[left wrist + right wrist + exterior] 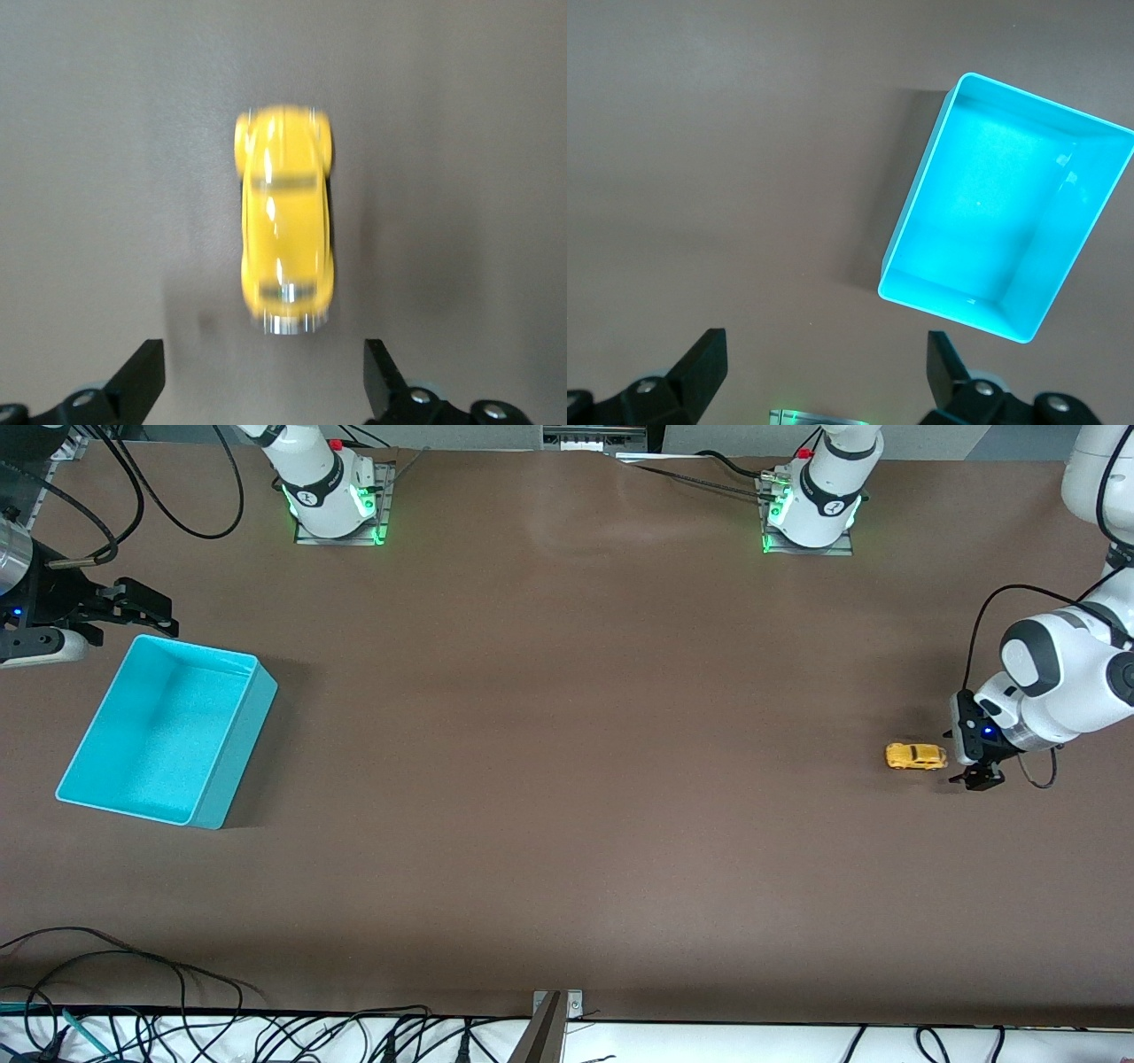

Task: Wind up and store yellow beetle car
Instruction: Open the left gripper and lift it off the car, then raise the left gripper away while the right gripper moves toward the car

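The yellow beetle car (pixel 915 756) stands on the brown table near the left arm's end, on its wheels. My left gripper (pixel 974 769) sits low just beside it, open, with nothing between its fingers. In the left wrist view the car (pixel 285 221) looks streaked and lies just clear of the gripper (pixel 263 381), touching neither finger. At the right arm's end lies the turquoise bin (pixel 232 762), empty. My right gripper (pixel 142 609) hangs open beside the bin's corner. The right wrist view shows the bin (pixel 1063 239) off to one side of that gripper (pixel 824 372).
Both arm bases (pixel 335 509) (pixel 811 514) glow green along the table edge farthest from the front camera. A wide stretch of brown table (pixel 567 735) separates car and bin. Black cables (pixel 177 1027) and a metal bracket (pixel 554 1014) line the nearest edge.
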